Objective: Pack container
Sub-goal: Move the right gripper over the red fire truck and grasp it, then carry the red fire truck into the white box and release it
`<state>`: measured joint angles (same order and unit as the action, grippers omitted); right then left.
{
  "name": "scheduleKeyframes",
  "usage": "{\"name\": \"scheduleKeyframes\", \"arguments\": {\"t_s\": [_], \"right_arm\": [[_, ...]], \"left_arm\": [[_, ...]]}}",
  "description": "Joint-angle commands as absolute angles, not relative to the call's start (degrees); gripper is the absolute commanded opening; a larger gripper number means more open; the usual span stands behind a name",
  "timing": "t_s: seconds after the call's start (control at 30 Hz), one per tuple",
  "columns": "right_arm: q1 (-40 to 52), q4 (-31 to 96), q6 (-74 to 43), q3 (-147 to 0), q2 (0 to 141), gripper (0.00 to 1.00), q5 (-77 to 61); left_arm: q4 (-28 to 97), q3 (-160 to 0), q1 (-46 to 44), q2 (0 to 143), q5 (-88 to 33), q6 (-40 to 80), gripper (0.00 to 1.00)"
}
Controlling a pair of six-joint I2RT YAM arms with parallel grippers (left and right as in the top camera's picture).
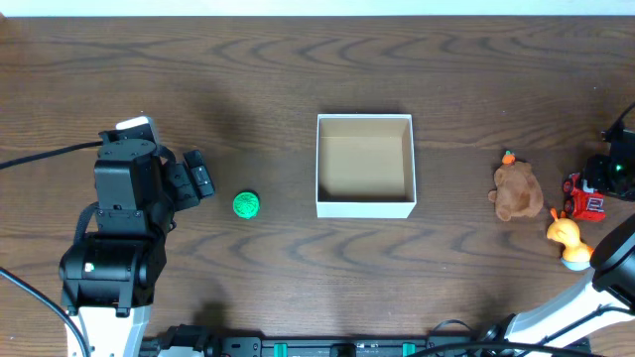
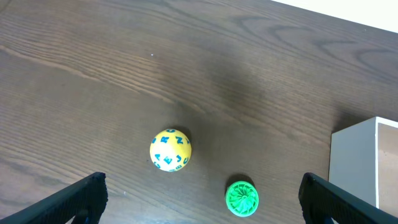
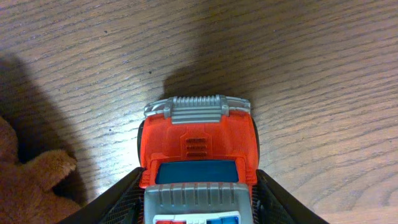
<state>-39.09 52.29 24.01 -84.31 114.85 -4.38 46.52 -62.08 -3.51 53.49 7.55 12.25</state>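
The container (image 1: 364, 208) is a square open-top box with white walls and a tan inside, standing empty mid-table. My left gripper (image 1: 198, 178) is open above the table, left of a green ribbed round toy (image 1: 246, 204). The left wrist view shows its fingers (image 2: 202, 202) spread wide, with the green toy (image 2: 241, 198) and a yellow ball with blue letters (image 2: 170, 150) ahead, and the container's white wall (image 2: 364, 162) at right. My right gripper (image 1: 607, 177) at the far right is shut on a red toy truck (image 3: 198, 146), fingers (image 3: 198, 208) against both its sides.
A brown teddy bear (image 1: 518, 191) lies right of the container, with the red truck (image 1: 585, 196) and a yellow duck (image 1: 566, 233) beside it. The bear's paw (image 3: 37, 177) shows left of the truck. The yellow ball is hidden under the left arm in the overhead view.
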Motion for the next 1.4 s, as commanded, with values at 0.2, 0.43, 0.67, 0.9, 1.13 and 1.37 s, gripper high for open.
{"name": "scheduleKeyframes", "arguments": {"t_s": [0.2,0.43,0.67,0.9,1.13,1.37], "right_arm": [[-38.2,52.6,23.1,-85.4,113.5,0.47,-5.0],[-38.2,52.7,22.7,-85.4,113.5,0.36,-5.0],[-38.2,52.9,22.7,-85.4,113.5,0.25,-5.0],[-38.2,52.8,21.4,-85.4,113.1,0.14,-5.0],[-37.3,51.2,17.3,-85.8,107.9,0.01,-5.0],[-30.6,51.0,8.2,-87.7,96.8,0.01,-5.0]], "left_arm": [[46.7,-63.2,-3.3,53.5,8.2,13.0,0.98],[46.7,-63.2,-3.3,53.5,8.2,13.0,0.98],[46.7,-63.2,-3.3,53.5,8.2,13.0,0.98],[46.7,-63.2,-3.3,53.5,8.2,13.0,0.98],[46.7,-63.2,-3.3,53.5,8.2,13.0,0.98],[46.7,-63.2,-3.3,53.5,8.2,13.0,0.98]]}}
